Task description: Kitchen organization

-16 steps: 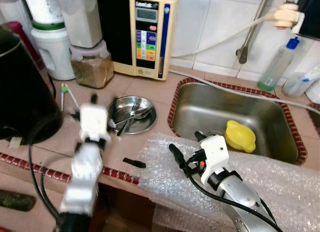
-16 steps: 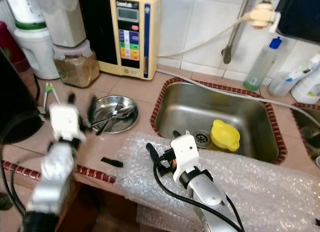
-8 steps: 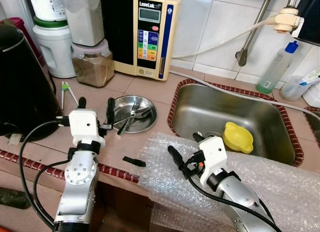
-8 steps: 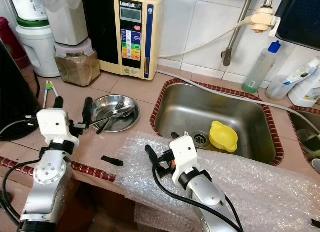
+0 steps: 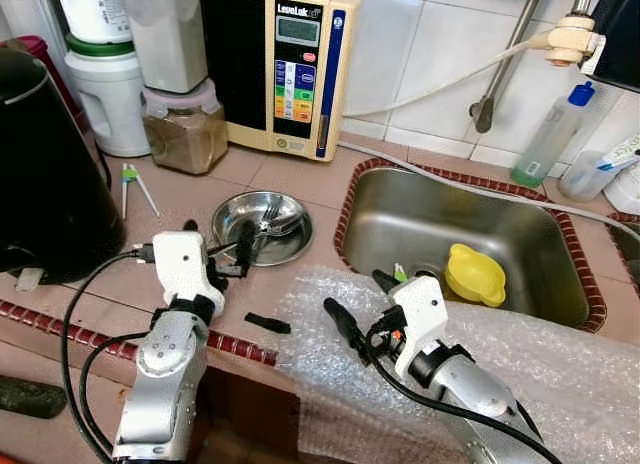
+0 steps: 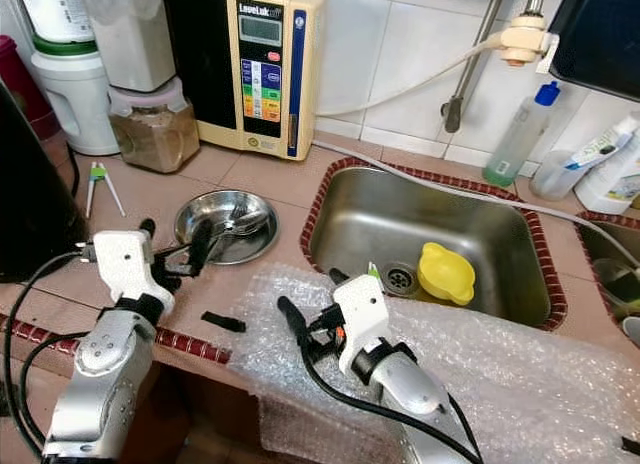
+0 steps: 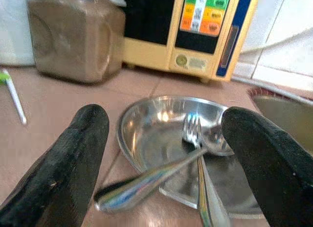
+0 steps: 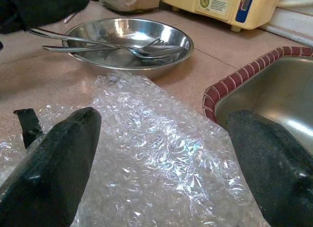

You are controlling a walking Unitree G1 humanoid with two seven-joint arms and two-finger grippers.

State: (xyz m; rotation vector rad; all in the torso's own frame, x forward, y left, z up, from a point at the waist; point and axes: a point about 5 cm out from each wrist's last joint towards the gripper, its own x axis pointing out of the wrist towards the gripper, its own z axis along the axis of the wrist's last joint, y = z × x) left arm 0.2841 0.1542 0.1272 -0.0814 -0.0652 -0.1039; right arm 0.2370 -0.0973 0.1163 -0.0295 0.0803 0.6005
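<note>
Bright, even light is seen across both eye views, which are sharp, with soft shadows and glare on the steel dish (image 5: pixel 262 227) and the bubble wrap (image 6: pixel 520 364). In the wrist views the near black fingers (image 7: pixel 73 163) are rendered large and soft, and the background of the left one is blurred.

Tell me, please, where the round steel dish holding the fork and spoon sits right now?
The round steel dish sits on the tiled counter, left of the steel sink and in front of the cream water ioniser, with the open left gripper at its near edge.
</note>
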